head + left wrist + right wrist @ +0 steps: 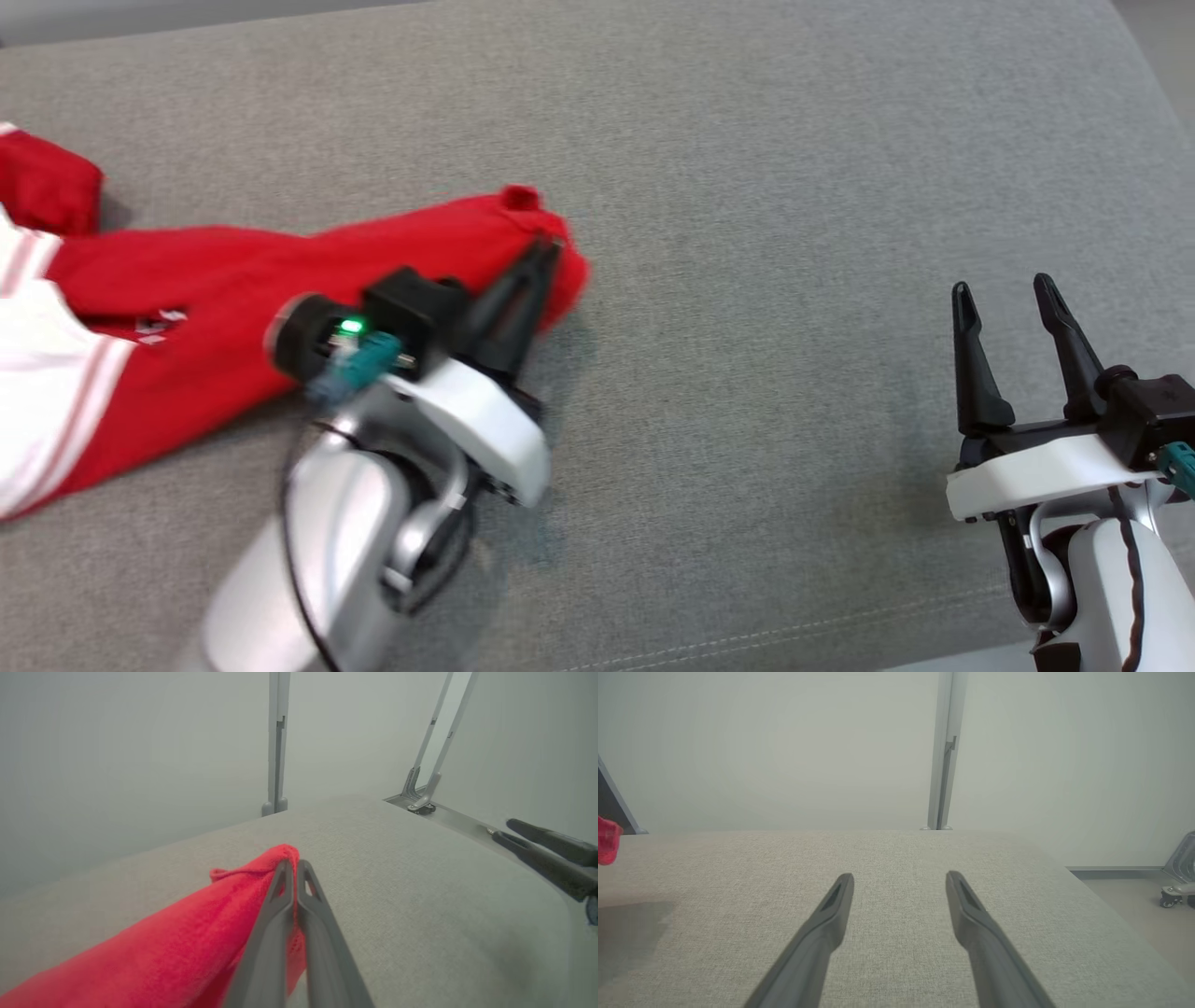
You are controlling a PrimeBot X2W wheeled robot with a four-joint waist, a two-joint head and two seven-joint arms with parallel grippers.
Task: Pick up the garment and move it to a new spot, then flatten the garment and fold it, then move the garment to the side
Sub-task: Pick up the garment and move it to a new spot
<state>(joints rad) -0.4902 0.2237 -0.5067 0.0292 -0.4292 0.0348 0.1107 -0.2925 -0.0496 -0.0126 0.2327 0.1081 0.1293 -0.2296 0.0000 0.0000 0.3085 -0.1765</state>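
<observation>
- Head view, nearest the grey cushion's (747,523) front edge: the right gripper (1004,289), fingers spread wide, holding nothing.
- Further in over the cushion, the left gripper (543,254) is pressed together, pinching one end of the red-and-white garment (215,280).
- The garment lies rumpled on the cushion's left part, neither flattened nor folded.
- The gripped end is already lifted and being moved; flattening, folding and setting aside are left.
- Count: one garment, two grippers, one cushion.
</observation>
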